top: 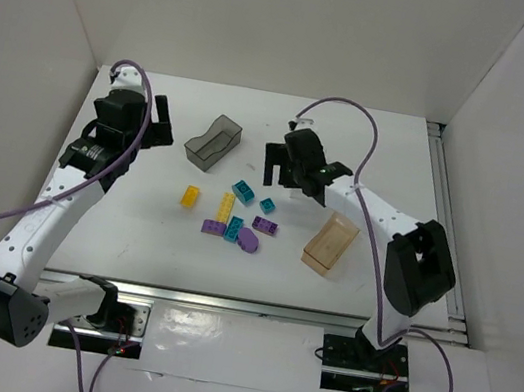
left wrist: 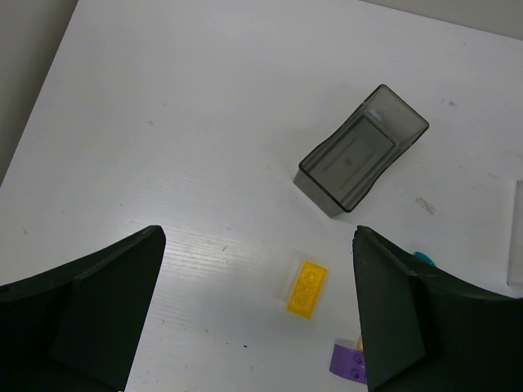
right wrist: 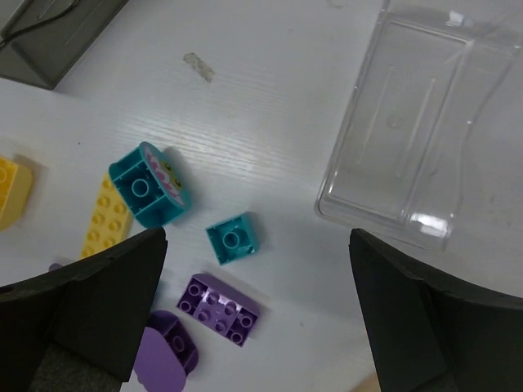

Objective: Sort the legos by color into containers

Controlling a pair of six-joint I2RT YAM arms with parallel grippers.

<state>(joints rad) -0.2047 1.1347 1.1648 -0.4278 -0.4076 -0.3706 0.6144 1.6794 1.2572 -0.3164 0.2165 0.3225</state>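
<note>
Several legos lie loose mid-table: a yellow brick (top: 190, 196), a long yellow one (top: 225, 207), teal ones (top: 242, 192) (top: 267, 205), and purple ones (top: 264, 225) (top: 213, 227). The smoky grey container (top: 213, 142) stands behind them and the amber container (top: 330, 245) to their right. The clear container (right wrist: 425, 122) shows in the right wrist view. My left gripper (top: 165, 126) is open and empty, left of the grey container (left wrist: 361, 149) and above the yellow brick (left wrist: 306, 287). My right gripper (top: 282, 171) is open and empty above a small teal brick (right wrist: 234, 238) and a purple brick (right wrist: 219, 309).
White walls close in the table on the left, back and right. A metal rail (top: 445, 223) runs along the right edge. A rounded purple piece (right wrist: 163, 355) and a larger teal piece (right wrist: 149, 184) lie by the right gripper's left finger.
</note>
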